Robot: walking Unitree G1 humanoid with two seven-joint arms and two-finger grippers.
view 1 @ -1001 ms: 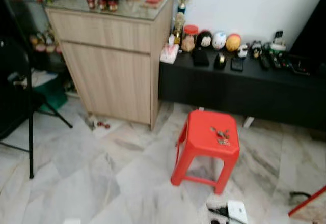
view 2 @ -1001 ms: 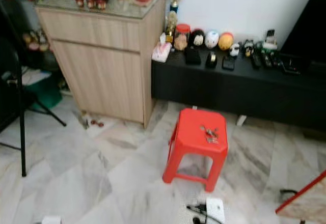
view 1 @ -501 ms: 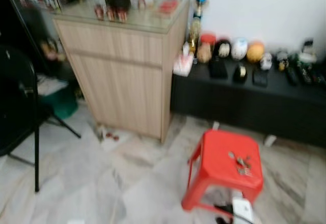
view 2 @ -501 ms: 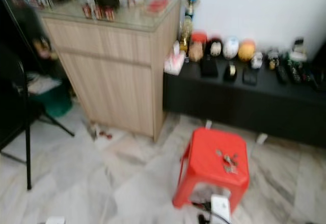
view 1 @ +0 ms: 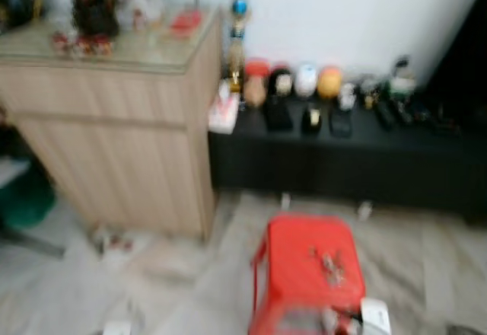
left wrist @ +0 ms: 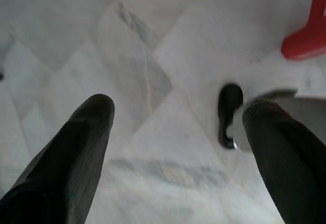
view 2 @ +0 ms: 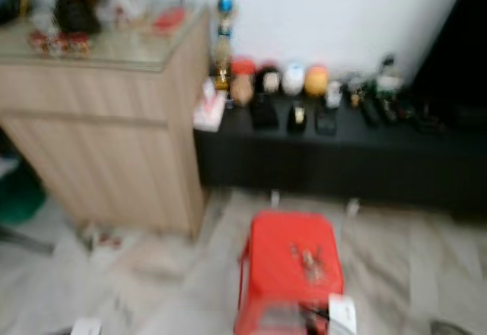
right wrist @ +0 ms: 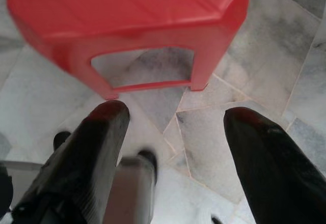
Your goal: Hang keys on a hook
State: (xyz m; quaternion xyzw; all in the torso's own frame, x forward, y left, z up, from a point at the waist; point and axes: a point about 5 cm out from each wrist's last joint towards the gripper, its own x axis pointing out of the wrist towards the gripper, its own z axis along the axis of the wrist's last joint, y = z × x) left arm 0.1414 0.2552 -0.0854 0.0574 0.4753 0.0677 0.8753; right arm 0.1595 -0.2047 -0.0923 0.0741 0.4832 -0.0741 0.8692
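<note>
Keys [view 1: 329, 263] are lying loose on top of the red stool [view 1: 304, 255], toward its right side, as a small metallic cluster; head views are blurring too much to make out individual keys. Stool is standing on the pale marble floor [left wrist: 153, 56] in front of a long black low bench [view 1: 342, 152]. Bench is carrying a row of small objects along the wall: round jars and egg-shaped figures in white and orange, plus dark gadgets further right. A wooden cabinet [view 1: 114, 137] with a glass top is sitting just left of the bench, with figurines on it.

Left gripper [left wrist: 178, 112] is hanging over bare floor, fingers spread wide, gripping nothing; one stool leg is showing at the edge of its wrist view, and a dark shoe-like shape on the floor is sitting between the fingers.

Right gripper [right wrist: 175, 113] is hovering just in front of the stool, fingers also wide apart and empty, pointing at the stool's front legs. A bit of metal is lying on top of the seat there.
</note>
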